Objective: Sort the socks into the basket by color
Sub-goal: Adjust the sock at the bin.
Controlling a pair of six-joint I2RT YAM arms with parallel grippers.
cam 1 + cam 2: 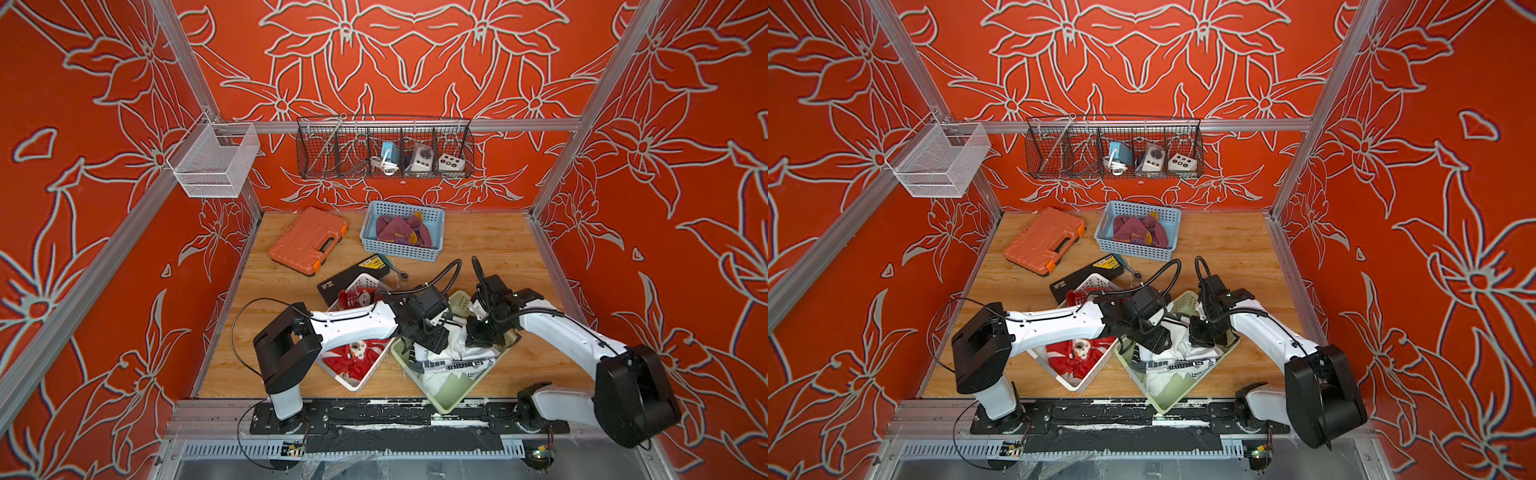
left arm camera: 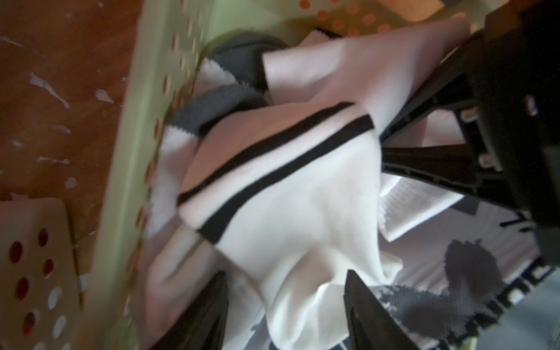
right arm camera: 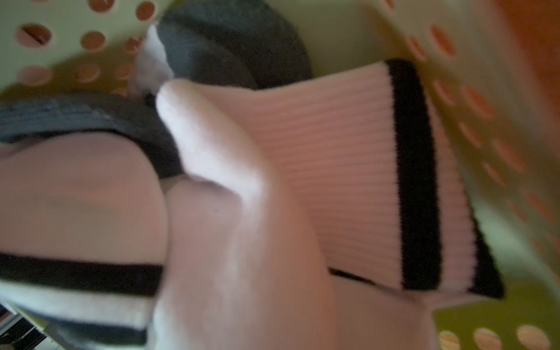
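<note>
Nearest the cam, a black mounting rail (image 1: 374, 415) ran along the front edge w/ both arm bases bolted to it. From there the white-and-black left arm (image 1: 353, 324) & right arm (image 1: 561, 332) stretched over a pale-green perforated plastic basket (image 1: 451, 392). It sat at the front of the wooden table (image 1: 498, 257), right of centre. Inside it lay a heap of white fabric socks w/ black & grey marks (image 1: 453, 361); the heap (image 1: 1183, 363) showed in both top views.

In the left wrist view the left jaws stood apart, open, over the heap. A white fabric sock w/ two black stripes (image 2: 288, 188) lay btwn & beyond them, not pinched. The right jaws were closed, tips meeting on that sock's edge, fabric apparently nipped btwn them. The right wrist view was blurred. Fabric filled it & the jaws themselves were hidden.

Just left of the green basket sat a white perforated plastic basket (image 1: 353, 386) holding red fabric socks w/ snowman motifs (image 1: 340, 365), partly under the left arm. Farther back, a blue perforated plastic basket (image 1: 401, 249) held purple fabric socks w/ yellow patches (image 1: 397, 232). An orange plastic tool case (image 1: 307, 241) lay left of it. A flat black case w/ yellow label (image 1: 357, 270) lay btwn the orange case & the white basket, touching the latter's far end.
</note>
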